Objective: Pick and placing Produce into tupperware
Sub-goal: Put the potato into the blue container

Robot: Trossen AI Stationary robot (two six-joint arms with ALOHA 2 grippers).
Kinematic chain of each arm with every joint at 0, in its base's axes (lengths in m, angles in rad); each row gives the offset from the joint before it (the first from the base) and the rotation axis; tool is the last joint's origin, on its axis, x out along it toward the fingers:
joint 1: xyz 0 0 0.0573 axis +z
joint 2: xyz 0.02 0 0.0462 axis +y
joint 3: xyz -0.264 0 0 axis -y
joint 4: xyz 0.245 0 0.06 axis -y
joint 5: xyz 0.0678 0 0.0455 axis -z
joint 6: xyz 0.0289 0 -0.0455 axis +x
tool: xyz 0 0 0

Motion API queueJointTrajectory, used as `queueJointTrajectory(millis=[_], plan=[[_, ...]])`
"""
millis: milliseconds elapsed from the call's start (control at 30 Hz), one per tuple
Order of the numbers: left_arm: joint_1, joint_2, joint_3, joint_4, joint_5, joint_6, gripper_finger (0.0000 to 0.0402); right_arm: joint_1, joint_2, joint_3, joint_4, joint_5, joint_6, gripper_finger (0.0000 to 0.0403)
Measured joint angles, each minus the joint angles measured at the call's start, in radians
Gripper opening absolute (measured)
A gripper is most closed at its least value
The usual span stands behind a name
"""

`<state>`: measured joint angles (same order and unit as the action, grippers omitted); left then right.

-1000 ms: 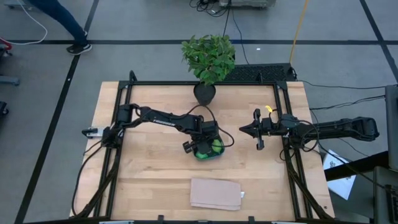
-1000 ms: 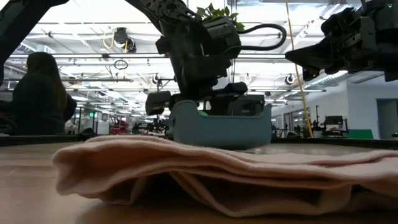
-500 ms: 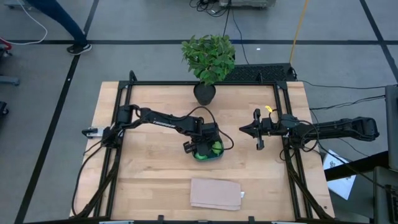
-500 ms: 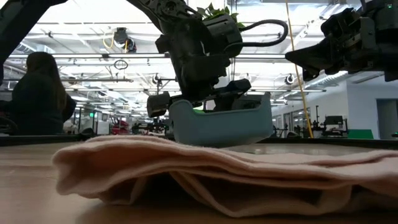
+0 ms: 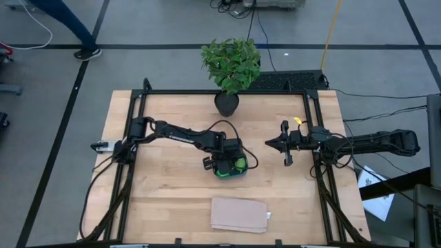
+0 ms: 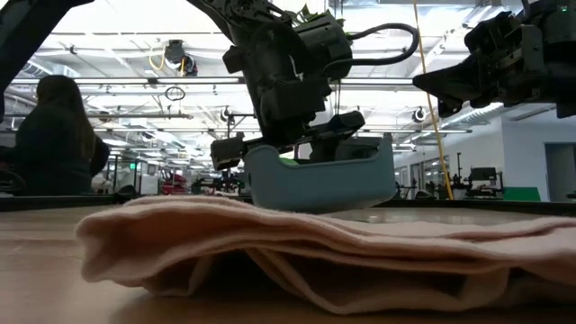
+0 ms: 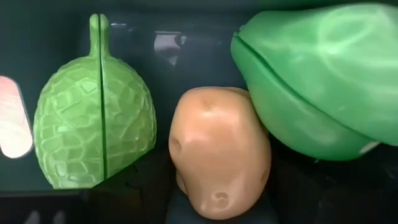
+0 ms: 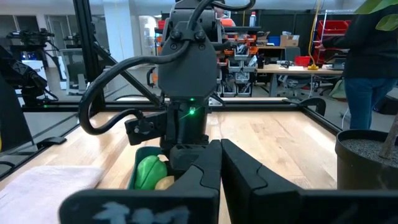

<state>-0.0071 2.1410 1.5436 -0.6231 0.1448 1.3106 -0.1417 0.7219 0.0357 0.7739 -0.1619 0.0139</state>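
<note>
1. The table [image 5: 172, 207] is carrying everything; the potted plant [image 5: 231, 63] is sitting at its far edge, well apart from the work, seemingly just clutter to be ignored.
2. The pad [image 5: 238, 214] is lying folded near the front edge, well clear of the tub and playing no part that I can see.
3. The left gripper [image 5: 224, 163] is hanging straight down over the tub in mid-table, close to its rim, probably because it is dealing with the contents; whether it is gripping anything I cannot tell.
4. The right gripper [image 5: 269, 144] is waiting off to the right, above the wood, fingers pressed together on nothing; it is keeping out of the other arm's way, I reckon.
5. The tub [image 6: 315, 184] is looking slightly tilted from table height; I cannot tell whether one end is being lifted.
6. All three produce pieces are lying inside it: the smooth green piece [image 7: 323, 81], the ribbed green piece [image 7: 93, 118] and, between them, the tan piece [image 7: 217, 155], which is touching the smooth green piece; so the filling is looking done.
7. I am finding the readable brand name TROSSEN on the left arm.
</note>
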Motion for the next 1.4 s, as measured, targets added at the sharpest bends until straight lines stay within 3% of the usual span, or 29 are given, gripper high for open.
queueJointTrajectory(millis=[1100, 1400], plan=[[-0.023, 0.005, 0.055, -0.04, -0.004, 0.016, 0.0224, 0.0, 0.0, 0.0, 0.0, 0.0, -0.003, 0.0], [-0.023, 0.003, 0.057, -0.02, -0.036, -0.004, 0.0276, 0.0, 0.0, 0.0, 0.0, 0.0, -0.003, 0.0]])
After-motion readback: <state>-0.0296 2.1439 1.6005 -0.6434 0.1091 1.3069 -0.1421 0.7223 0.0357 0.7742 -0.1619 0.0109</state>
